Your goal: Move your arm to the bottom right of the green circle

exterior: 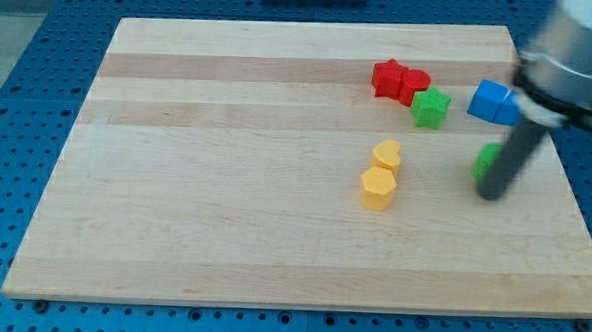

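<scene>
**Tip beside green circle, view's right**

My tip (490, 195) rested on the wooden board (225, 183), touching or just below the green circle (486, 161), which the rod partly hid. No gripper fitted, only the rod. Nearby: two blue blocks (492, 102), green star (430, 108), red star (388, 77), red block (414, 86). Yellow heart (387, 154) and yellow hexagon (377, 189) sat to the left of my tip.

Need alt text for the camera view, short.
My tip rests on a wooden board, just below and touching a partly hidden green block at the view's right. Nearby sit two blue blocks, green star, two red blocks and two yellow blocks.
</scene>
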Action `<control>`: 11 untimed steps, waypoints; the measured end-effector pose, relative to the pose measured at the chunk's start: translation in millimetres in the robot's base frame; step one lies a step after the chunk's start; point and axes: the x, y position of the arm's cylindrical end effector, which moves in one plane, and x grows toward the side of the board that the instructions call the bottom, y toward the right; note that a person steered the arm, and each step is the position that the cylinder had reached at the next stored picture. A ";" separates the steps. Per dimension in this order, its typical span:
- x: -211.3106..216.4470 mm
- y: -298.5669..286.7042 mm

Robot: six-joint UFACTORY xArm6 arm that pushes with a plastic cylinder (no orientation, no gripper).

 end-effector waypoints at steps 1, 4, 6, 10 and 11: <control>-53.5 -74.9; -30.8 -71.2; -18.3 -46.1; 78.1 62.4; 78.5 62.8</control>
